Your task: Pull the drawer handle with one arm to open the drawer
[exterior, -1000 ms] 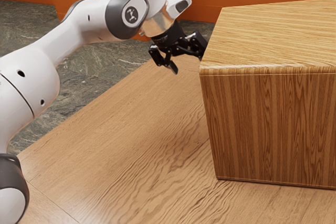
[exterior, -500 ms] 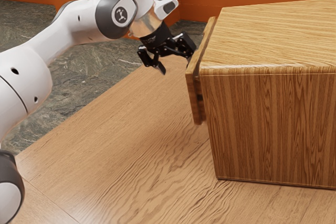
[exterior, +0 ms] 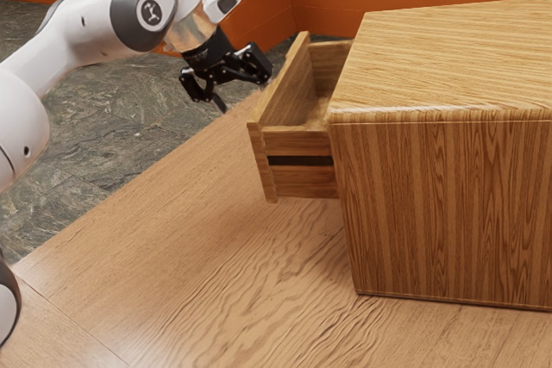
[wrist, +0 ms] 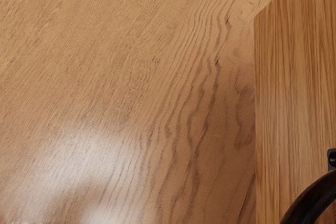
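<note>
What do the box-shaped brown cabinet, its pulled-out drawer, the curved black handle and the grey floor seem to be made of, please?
The box-shaped brown cabinet and pulled-out drawer: wood or wood veneer, judging by the straight striped grain; satin finish. The curved black handle: smooth and dark, possibly metal or plastic; unclear. The grey floor: veined like polished stone.

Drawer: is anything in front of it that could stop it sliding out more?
Nothing visible does. The drawer sticks out of the cabinet, with just the table beneath and the hand at its front.
</note>
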Controlling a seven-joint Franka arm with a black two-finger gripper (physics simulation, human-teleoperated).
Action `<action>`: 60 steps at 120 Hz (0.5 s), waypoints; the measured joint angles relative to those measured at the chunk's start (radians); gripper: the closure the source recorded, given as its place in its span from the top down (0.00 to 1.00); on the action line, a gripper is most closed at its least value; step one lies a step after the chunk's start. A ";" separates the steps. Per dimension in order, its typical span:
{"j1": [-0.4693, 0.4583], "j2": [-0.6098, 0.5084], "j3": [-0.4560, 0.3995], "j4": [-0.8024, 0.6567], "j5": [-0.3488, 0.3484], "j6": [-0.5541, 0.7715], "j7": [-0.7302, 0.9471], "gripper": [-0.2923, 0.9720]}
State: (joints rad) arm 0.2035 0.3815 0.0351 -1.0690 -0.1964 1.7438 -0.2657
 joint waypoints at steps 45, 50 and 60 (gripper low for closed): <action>0.006 -0.226 -0.166 -0.081 0.170 -0.208 0.021 0.77; 0.006 -0.251 -0.174 -0.109 0.179 -0.222 0.022 0.77; 0.011 -0.294 -0.190 -0.139 0.190 -0.250 0.025 0.77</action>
State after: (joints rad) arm 0.2149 0.0874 -0.1548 -1.2079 -0.0063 1.4935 -0.2403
